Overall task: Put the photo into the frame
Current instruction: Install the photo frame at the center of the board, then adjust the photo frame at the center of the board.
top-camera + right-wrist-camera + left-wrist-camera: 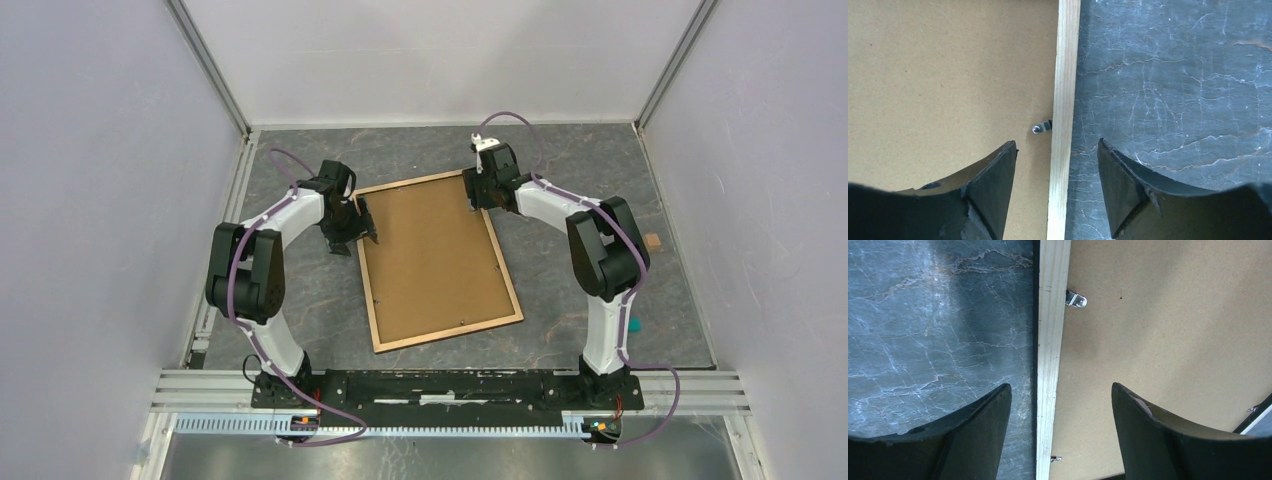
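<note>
One frame point(447, 334), tan back up, laid skewed on worktop point(570, 170). One brown backing board point(435, 260) seated inside it. Two pairs of fingers counted. Left fingers point(973, 440) spread, nothing grasped; left rail straddled, one finger over worktop, other over board. Right fingers point(983, 195) likewise released, right rail between them. One metal clip point(1040, 128) seen at right rail, two along left rail.

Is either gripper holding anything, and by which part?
Nothing is held. The left gripper and right gripper are open, each straddling a side rail of the frame without closing on it.
</note>
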